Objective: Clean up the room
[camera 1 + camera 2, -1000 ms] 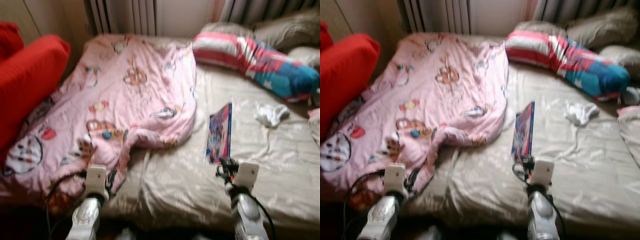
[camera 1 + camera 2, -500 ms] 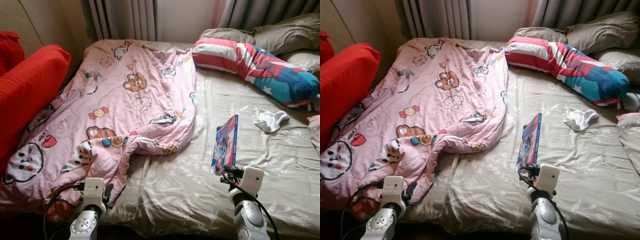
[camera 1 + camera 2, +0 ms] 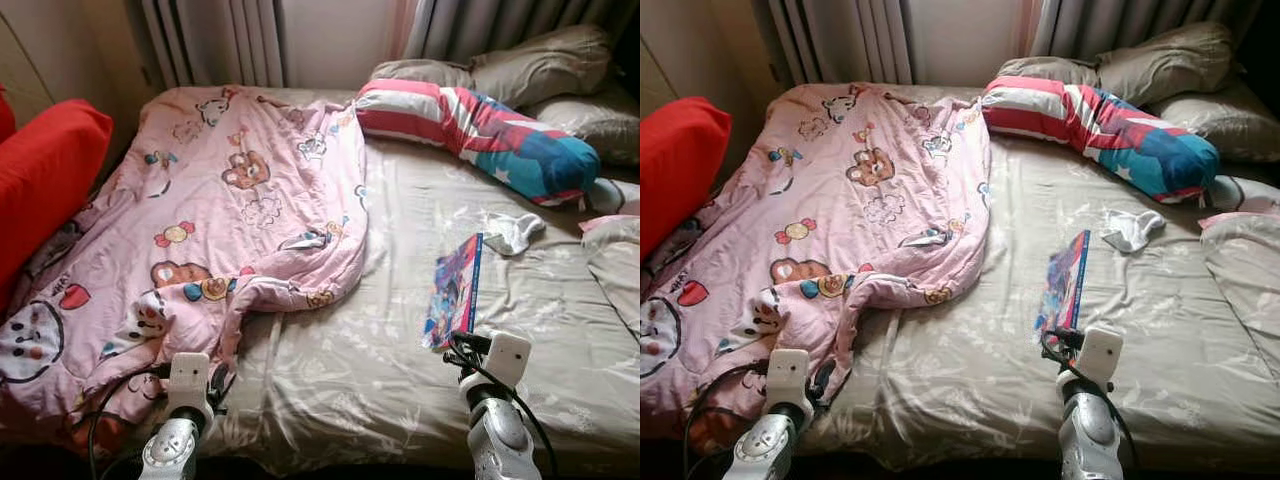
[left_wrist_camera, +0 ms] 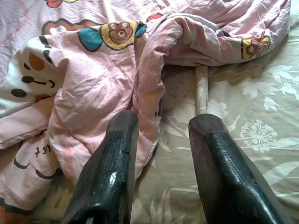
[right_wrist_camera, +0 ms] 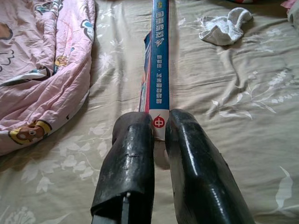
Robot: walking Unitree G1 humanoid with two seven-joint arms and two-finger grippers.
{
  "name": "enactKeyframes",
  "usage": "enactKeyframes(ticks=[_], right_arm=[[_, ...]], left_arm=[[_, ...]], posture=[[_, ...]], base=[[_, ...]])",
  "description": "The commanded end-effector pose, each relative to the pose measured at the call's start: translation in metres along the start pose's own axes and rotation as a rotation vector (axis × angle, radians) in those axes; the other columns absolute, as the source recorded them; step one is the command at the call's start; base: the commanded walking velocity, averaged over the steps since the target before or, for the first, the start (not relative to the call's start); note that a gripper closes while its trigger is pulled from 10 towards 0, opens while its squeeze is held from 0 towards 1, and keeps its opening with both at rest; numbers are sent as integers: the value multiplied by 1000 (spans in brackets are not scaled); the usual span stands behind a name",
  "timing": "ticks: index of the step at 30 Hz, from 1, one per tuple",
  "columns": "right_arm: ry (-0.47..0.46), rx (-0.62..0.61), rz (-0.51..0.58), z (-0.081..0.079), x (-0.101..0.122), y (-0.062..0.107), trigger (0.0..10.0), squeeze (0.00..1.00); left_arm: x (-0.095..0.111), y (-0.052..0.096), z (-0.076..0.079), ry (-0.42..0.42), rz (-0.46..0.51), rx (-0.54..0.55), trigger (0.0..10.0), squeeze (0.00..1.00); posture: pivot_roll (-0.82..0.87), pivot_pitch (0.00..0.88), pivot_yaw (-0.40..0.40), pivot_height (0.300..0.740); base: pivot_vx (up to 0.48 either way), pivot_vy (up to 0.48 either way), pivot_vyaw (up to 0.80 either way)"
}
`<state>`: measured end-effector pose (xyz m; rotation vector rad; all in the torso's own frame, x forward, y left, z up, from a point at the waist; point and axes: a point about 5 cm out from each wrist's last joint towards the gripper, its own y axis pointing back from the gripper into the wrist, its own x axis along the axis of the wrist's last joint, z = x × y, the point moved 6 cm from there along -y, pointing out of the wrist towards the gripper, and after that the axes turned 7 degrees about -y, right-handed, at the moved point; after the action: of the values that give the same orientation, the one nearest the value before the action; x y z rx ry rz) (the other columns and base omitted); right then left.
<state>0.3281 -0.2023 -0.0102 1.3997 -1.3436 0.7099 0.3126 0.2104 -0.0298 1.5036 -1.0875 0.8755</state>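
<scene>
Messy bed (image 3: 330, 370) scene: red cushion (image 3: 45, 180) far left, pink blanket (image 3: 220, 220) bunched beside it, left gripper (image 4: 159, 140) hovering spread open over its edge. Mid-bed, right gripper (image 5: 160, 135) is pinched on the book (image 3: 455, 290), sock (image 3: 512, 232) beyond. Looks like the carrying step; the book is already lifted. No bins around.

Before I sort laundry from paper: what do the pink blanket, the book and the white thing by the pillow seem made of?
Pink blanket: soft printed fabric, matte, creased. Book: paper, glossy printed spine. White thing: crumpled cloth, likely a sock.
</scene>
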Motion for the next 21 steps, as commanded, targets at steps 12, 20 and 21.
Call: enactKeyframes(ticks=[12, 20, 21], right_arm=[[-45, 17, 9, -5, 1, -1, 10000, 0], [-36, 27, 16, -8, 2, -2, 10000, 0], [-36, 27, 16, -8, 2, -2, 10000, 0]], left_arm=[[-4, 3, 3, -13, -5, -19, 10000, 0], [-4, 3, 4, -16, -3, -24, 10000, 0], [-4, 3, 4, -16, -3, -24, 10000, 0]], posture=[[-61, 130, -19, 740], [-61, 121, -17, 740], [-61, 121, -17, 740]], base=[[0, -309, -200], [0, -365, -100], [0, -364, 0]])
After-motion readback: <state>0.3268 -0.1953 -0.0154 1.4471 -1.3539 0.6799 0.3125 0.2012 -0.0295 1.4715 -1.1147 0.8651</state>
